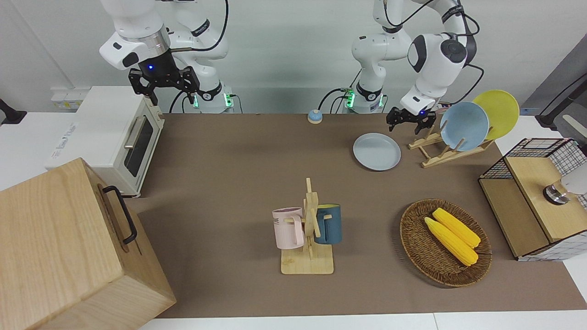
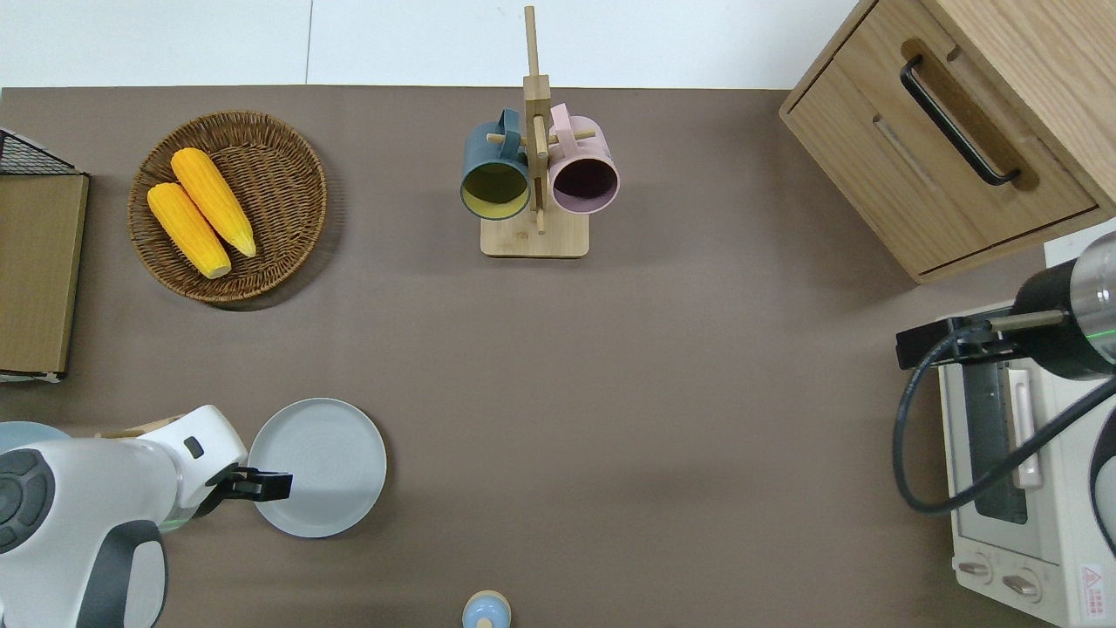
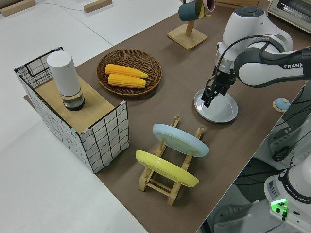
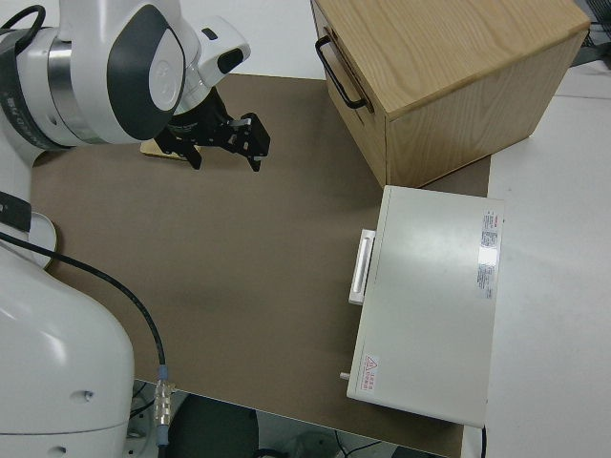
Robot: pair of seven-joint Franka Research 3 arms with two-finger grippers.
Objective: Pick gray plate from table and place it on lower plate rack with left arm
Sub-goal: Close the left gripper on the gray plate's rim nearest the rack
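The gray plate [image 2: 318,466] is round and shallow with a low raised rim, and it lies flat on the matte brown counter [image 2: 663,375], toward the left arm's end, just beside the lower plate rack [image 1: 435,151]. In the overhead view the white left arm [image 2: 78,515] covers almost all of this rack, so only a small piece of light wood shows there. The left pincer [image 2: 272,486] hangs over the edge of the gray plate that is nearest the rack; its black fingers [image 3: 208,97] are spread wide, with nothing between them. The rack is made of thin wooden rails with upright pegs, and it holds a sky-blue plate [image 1: 464,126] and a yellow plate [image 1: 497,112], both leaning on edge. A woven basket [image 1: 415,243] with two ears of corn [image 1: 454,234] sits farther from the robots. The right arm is parked, and its pincer [image 1: 164,87] is spread and empty.
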